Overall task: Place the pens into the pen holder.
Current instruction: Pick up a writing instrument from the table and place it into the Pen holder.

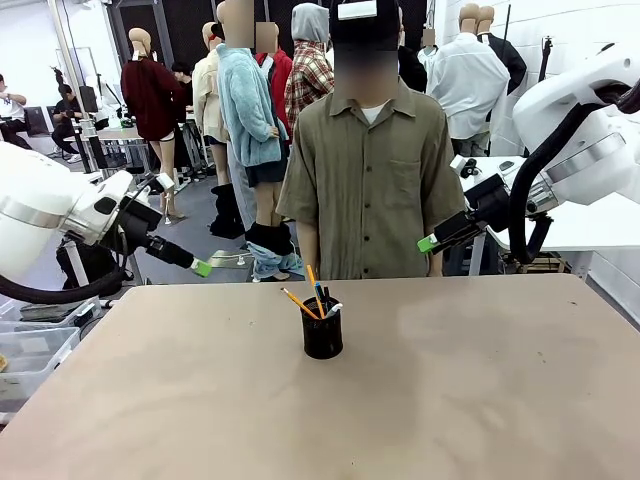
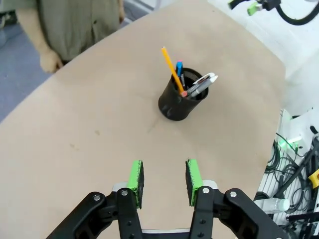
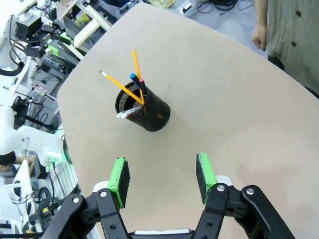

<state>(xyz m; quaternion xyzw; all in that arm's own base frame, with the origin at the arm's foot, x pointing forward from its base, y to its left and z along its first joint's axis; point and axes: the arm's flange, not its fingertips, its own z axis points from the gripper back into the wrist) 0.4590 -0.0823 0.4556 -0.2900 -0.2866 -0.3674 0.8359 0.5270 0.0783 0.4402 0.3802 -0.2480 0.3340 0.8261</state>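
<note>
Left wrist view: the left tool hangs above bare tabletop with its pads parted and nothing between them. The right tool stands wider, also empty, and well off the tabletop. Out from both, near the middle, stands one pen holder, upright. In it lean two yellow pencils, a white pen, a dark pen with a blue end and one with a pink end: at least five sticks by my count. No pen lies loose, so the task looks finished. The person stands at the far edge.
</note>
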